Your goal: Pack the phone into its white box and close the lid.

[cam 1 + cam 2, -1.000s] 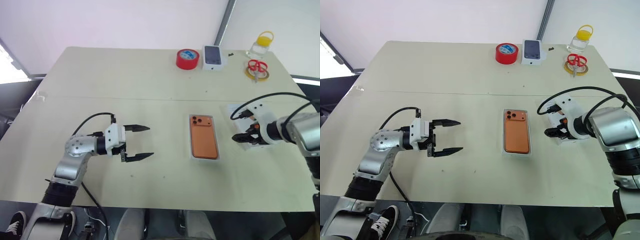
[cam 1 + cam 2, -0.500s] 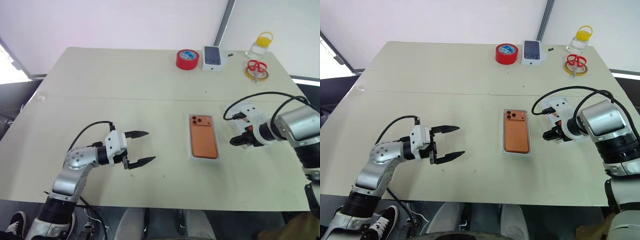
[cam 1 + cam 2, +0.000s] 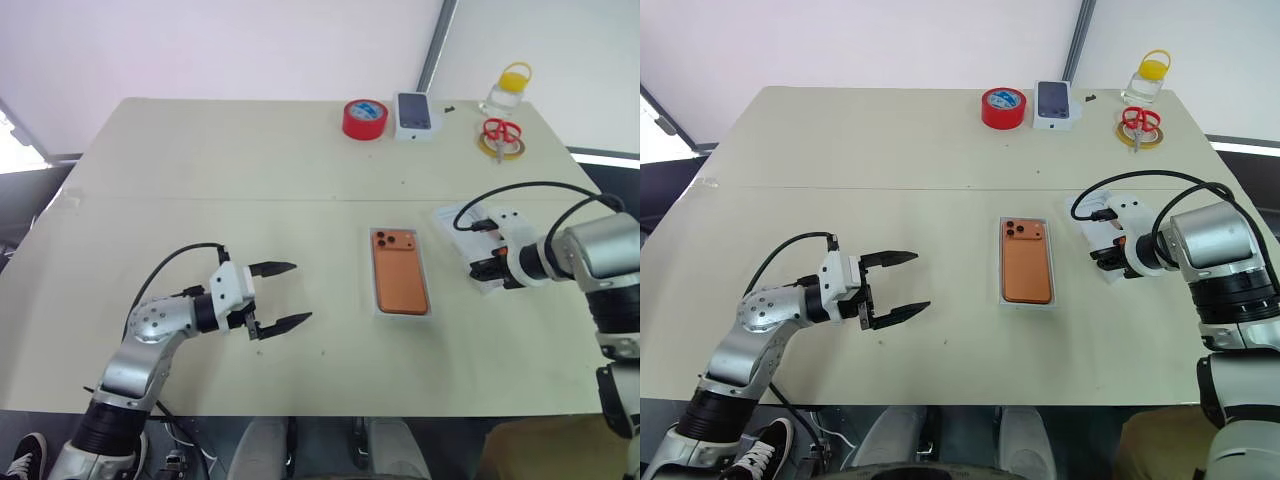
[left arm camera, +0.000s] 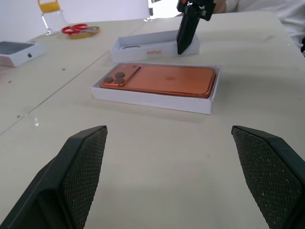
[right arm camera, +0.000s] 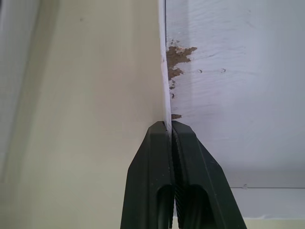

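We see right end effector (image 3: 1110, 256) pinched shut on lid (image 3: 1092, 221) wall, centre-right; white box (image 3: 1025, 302) with phone (image 3: 1025, 262) just left, long axis up-frame. Left end effector (image 3: 902, 287) wide open, empty.

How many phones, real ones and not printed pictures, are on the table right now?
1. The orange phone lies camera side up in the white box at mid-table. The small box at the far edge only carries a phone picture; its contents are hidden.
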